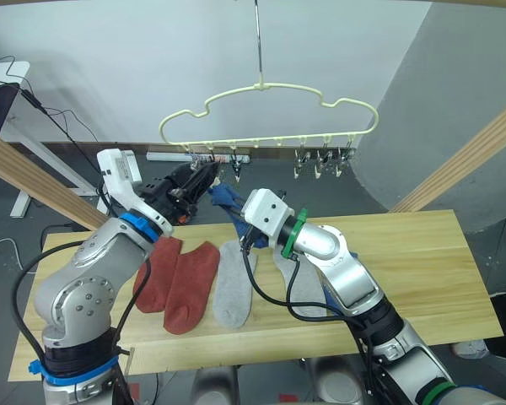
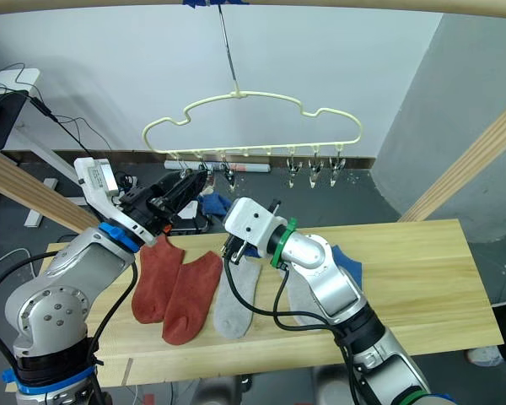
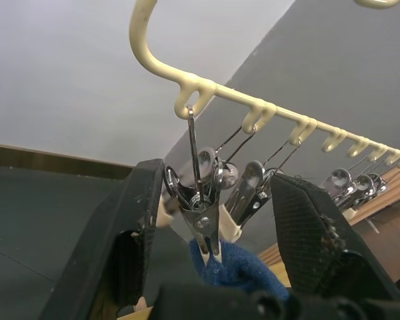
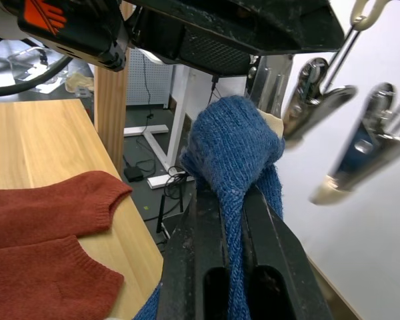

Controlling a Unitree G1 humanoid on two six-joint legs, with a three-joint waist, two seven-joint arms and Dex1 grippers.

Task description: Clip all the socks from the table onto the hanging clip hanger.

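— Where do we have the blue sock (image 4: 237, 150)?
— Our right gripper (image 4: 232, 200) pinches it tight, lifted off the table (image 1: 422, 253) up to the end clip (image 3: 203, 217) of the clip hanger (image 1: 270, 110).
— And our left gripper (image 3: 213, 220)?
— Spread wide around that clip, holding nothing.
— What lies on the table?
— Two rust-red socks (image 1: 179, 278) and a grey sock (image 1: 234, 291) near its left end; another grey sock (image 1: 297, 283) and a blue one (image 2: 347, 263) are mostly hidden behind our right arm.

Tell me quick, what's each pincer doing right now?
Left pincer: open, fingers either side of a metal clip on the clip hanger.
Right pincer: shut on the blue sock, holding it up at that clip.
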